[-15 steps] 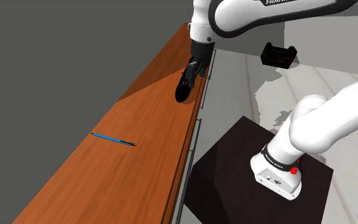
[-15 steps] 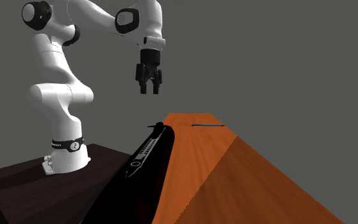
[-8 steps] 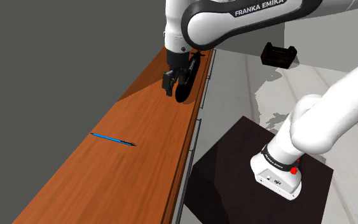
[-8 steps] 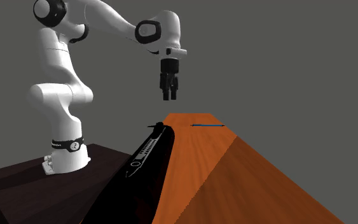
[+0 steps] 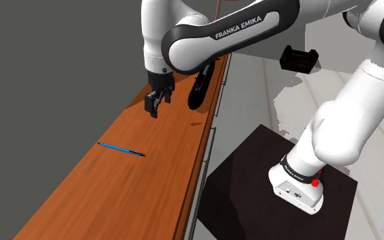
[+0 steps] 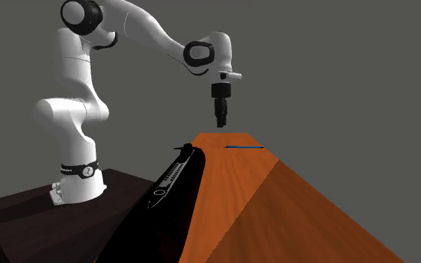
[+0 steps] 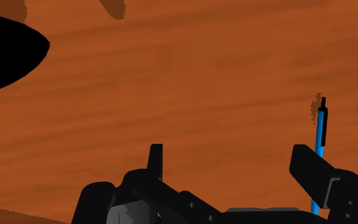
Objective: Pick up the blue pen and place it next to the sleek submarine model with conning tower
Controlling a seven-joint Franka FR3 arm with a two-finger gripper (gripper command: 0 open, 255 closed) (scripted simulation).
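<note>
Gripper (image 5: 153, 106), fingers spread wide and empty, hangs above the wooden countertop (image 5: 142, 194). It now stands clear of the black submarine model (image 5: 198, 92), nearer the blue pen (image 5: 121, 149) than a moment ago. The pen lies flat, well apart from the submarine. Approach is under way; descent and grasp remain.

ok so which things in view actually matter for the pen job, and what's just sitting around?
In the job:
- blue pen
- black submarine model
- gripper, open, above the wooden counter

Just there:
- small black object on the floor
- dark stand
</note>
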